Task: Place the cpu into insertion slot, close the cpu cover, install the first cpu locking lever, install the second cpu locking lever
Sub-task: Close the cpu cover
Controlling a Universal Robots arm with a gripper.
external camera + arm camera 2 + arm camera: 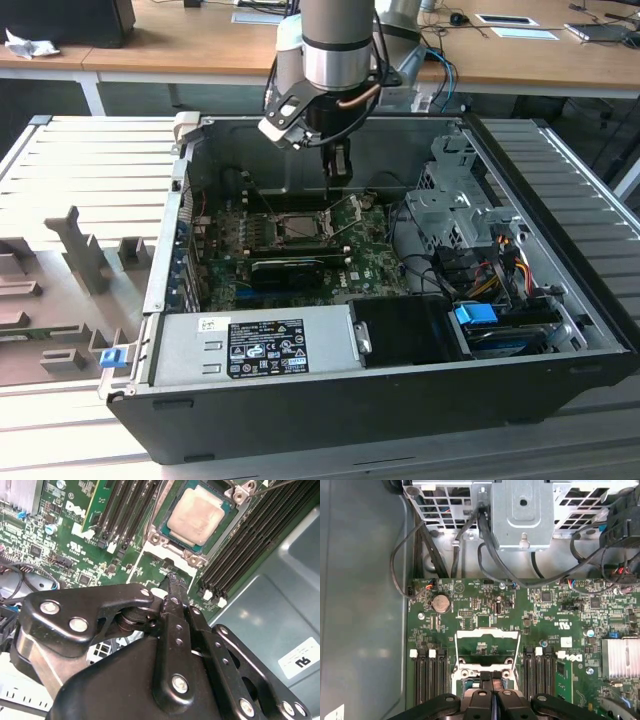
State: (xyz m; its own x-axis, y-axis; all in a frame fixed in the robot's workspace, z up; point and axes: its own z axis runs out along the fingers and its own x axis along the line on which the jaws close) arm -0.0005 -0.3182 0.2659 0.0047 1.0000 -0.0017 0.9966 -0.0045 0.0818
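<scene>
Black claw (173,581) hanging by insertion slot (161,536), fingers (485,686) pressing together, gripping nothing | cpu (195,515) sitting in that slot | cpu cover (487,633) standing open | white label (268,350) showing on near power supply (195,352)

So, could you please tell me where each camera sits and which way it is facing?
Exterior view: off the arm, above the open computer case, looking down into it; the arm and gripper hang over the motherboard.
First wrist view: on the arm, looking past the gripper onto the motherboard and the opened cpu cover.
Second wrist view: on the arm, angled past the gripper towards the cpu in the insertion slot.
Both wrist views share the shut gripper and the memory slots.
</scene>
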